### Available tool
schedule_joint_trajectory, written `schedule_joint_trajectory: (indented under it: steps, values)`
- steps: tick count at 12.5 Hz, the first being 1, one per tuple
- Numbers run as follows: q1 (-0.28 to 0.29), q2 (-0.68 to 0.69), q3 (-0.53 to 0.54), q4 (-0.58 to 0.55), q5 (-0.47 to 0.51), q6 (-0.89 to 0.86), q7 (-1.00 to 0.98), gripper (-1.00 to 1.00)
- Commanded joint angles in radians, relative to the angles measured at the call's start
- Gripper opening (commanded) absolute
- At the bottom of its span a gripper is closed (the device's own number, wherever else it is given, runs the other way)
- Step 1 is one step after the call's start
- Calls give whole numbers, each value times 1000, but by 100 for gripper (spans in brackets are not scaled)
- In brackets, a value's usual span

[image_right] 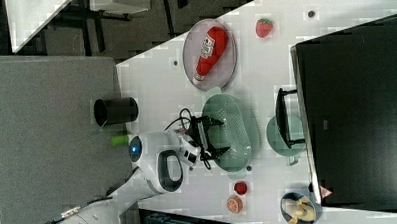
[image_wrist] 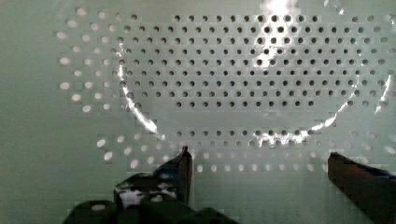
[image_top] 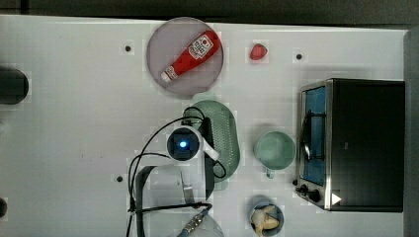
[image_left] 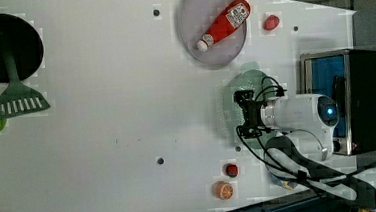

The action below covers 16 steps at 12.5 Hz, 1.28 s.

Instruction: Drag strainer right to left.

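The strainer [image_top: 226, 129] is a pale green oval colander dotted with small holes, lying near the table's middle, just below the grey plate in the top view. My gripper [image_right: 221, 136] reaches down into its bowl with both black fingers spread wide. In the wrist view the strainer's perforated floor [image_wrist: 224, 70] lies close ahead, and the open gripper [image_wrist: 261, 161] has nothing between its fingertips [image_wrist: 184, 163]. In the left view the gripper [image_left: 240, 114] hangs over the strainer [image_left: 248, 84], whose lower part is hidden by the arm.
A grey plate [image_top: 155, 69] with a ketchup bottle [image_top: 191, 55] sits beyond the strainer. A mint cup [image_top: 274, 149] and a toaster oven [image_top: 365, 143] stand on the top view's right. A strawberry [image_top: 258, 51] and a bowl [image_top: 279, 210] of banana lie nearby. Bare table spreads on the top view's left.
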Motion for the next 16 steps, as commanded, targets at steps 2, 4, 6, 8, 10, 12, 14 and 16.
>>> schedule_joint_trajectory:
  steps: [2, 4, 6, 8, 10, 12, 14, 16]
  values:
    - [98, 26, 31, 41, 11, -13, 210, 100]
    - [131, 38, 52, 67, 12, -26, 256, 100]
    - [160, 53, 73, 101, 12, -55, 311, 100]
    - [190, 74, 90, 141, 13, -77, 347, 100]
    - [222, 97, 99, 185, 13, -99, 401, 100]
    - [258, 120, 100, 233, 13, -122, 428, 100]
    - [293, 142, 100, 277, 17, -145, 454, 100]
    - [325, 160, 101, 312, 37, -151, 480, 100]
